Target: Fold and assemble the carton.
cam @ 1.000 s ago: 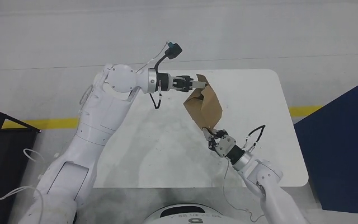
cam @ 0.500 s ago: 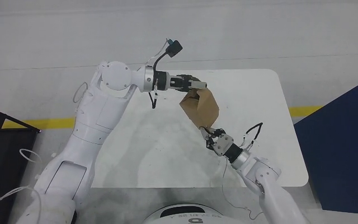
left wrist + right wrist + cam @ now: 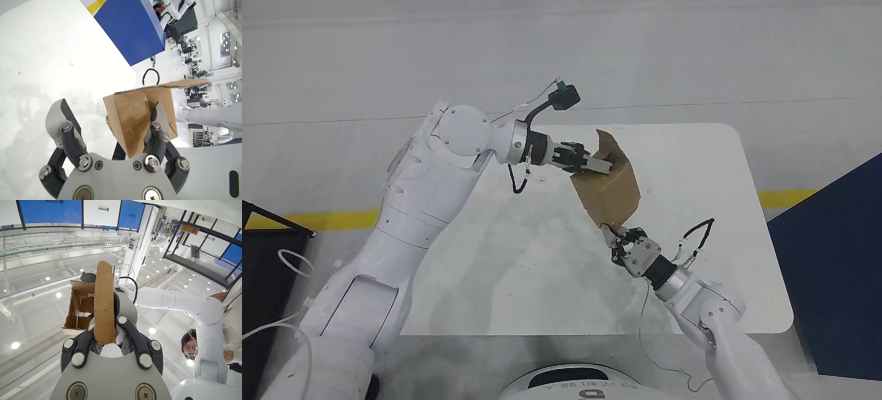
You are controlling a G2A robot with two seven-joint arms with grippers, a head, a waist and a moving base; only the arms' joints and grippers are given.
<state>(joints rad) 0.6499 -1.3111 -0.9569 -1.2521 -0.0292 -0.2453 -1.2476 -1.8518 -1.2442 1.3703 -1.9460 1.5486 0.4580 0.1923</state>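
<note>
A brown cardboard carton (image 3: 609, 187) is held above the white table (image 3: 697, 170), partly folded, with one flap sticking up. My left gripper (image 3: 589, 162) is at the carton's far-left upper edge. In the left wrist view this gripper (image 3: 110, 104) is open, and one finger (image 3: 157, 117) rests against the carton's wall (image 3: 132, 115). My right gripper (image 3: 621, 238) sits just below the carton over the table's middle. It is shut on a lower flap (image 3: 104, 306), and the carton's open inside (image 3: 79, 311) lies beyond that flap.
A blue partition (image 3: 842, 250) stands off the table's right edge. A yellow floor stripe (image 3: 332, 219) runs to the left. The table's left half and far right corner are bare.
The carton has turned and squared up, its upper flap now standing more upright. My left gripper dipped slightly and rotated at the carton's top edge. My right gripper stayed almost in place.
</note>
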